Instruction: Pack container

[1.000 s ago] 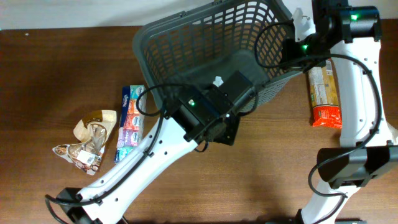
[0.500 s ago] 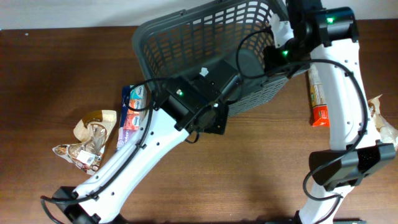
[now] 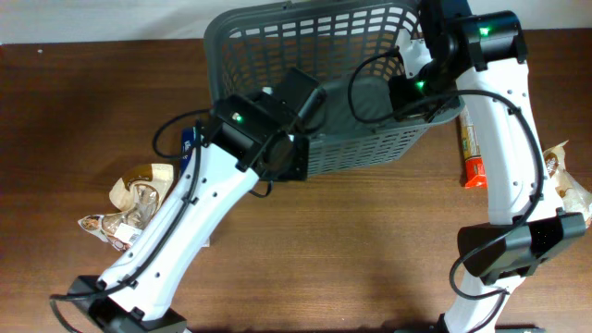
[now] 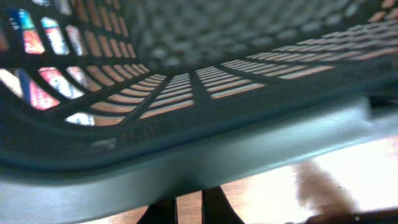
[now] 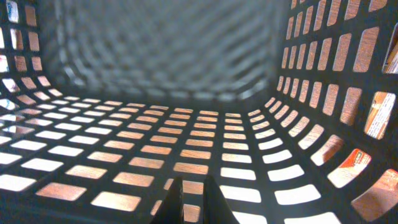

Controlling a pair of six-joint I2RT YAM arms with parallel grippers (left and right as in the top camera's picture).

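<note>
- Left gripper [image 3: 301, 92] sits at the near-left rim of the basket [image 3: 268, 51]. Its wrist view shows only two dark finger stubs below a thick blurred rim, so I cannot tell whether it is closed on anything.
- Right gripper [image 3: 414, 85] is at the basket's right rim. In its wrist view the fingers [image 5: 178, 198] stand close together with only a thin gap, rising from the rim edge, and it looks to be pinching the rim.
- Basket position: at the far middle of the table [image 3: 370, 259], between the two grippers, with its long axis running left to right. It seems upright, and the near lattice wall faces the overhead camera.
- Basket contents: both wrist views show bare lattice and no packet inside, so I judge that nothing is packed yet.
- Things to pack all lie outside:
  - an orange packet [image 3: 474, 159] just right of the basket, nearest the right arm
  - another packet [image 3: 566, 180] at the far right edge
  - a blue packet [image 3: 190, 139] partly hidden behind the left arm
  - brown packets [image 3: 139, 203] further left
- Next move, as I judge it: let go of the basket, each arm going for the packets on its own side.
</note>
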